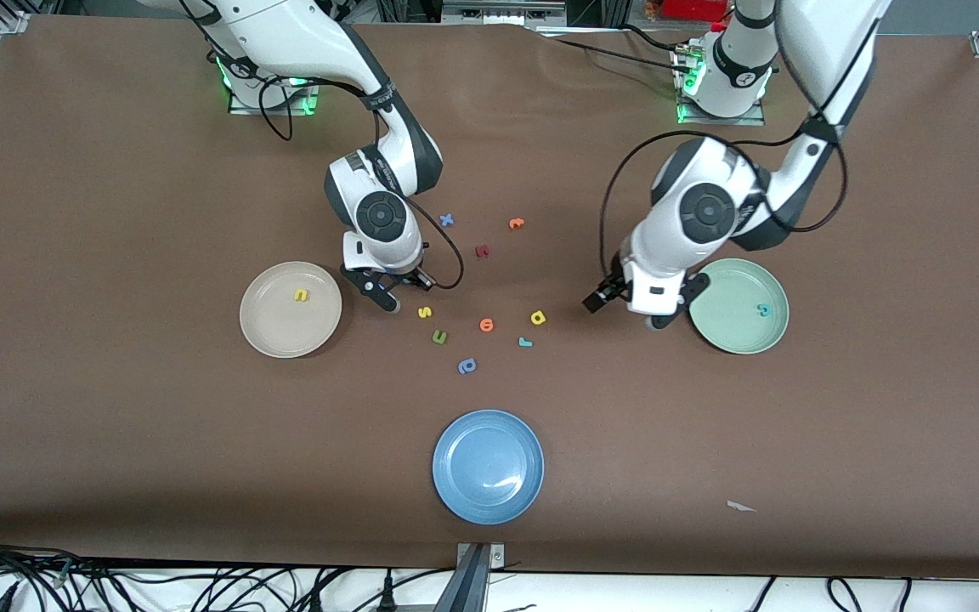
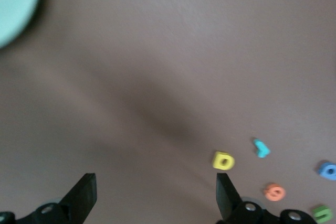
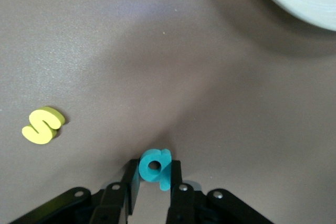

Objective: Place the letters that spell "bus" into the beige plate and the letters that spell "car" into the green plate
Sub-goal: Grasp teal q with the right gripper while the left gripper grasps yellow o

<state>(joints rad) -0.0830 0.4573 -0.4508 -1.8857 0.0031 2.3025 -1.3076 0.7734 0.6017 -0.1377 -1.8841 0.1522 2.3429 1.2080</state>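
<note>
Yellow u (image 1: 300, 295) sits in the beige plate (image 1: 262, 327), teal c (image 1: 764, 310) in the green plate (image 1: 723, 333). Right gripper (image 3: 153, 190) clenches the teal b (image 3: 155, 167) beside the beige plate; left gripper (image 2: 156, 195) hangs spread, empty. Yellow s (image 3: 42, 125), yellow a (image 2: 223, 160), teal r (image 2: 261, 148) remain mid-worktop.

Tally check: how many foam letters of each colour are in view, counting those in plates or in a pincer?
Yellow letters: 3
Teal letters, including the teal b in the right pincer: 3
Blue letters: 2
Orange letters: 2
Green letter: 1
Dark red letter: 1
Total: 12
</note>
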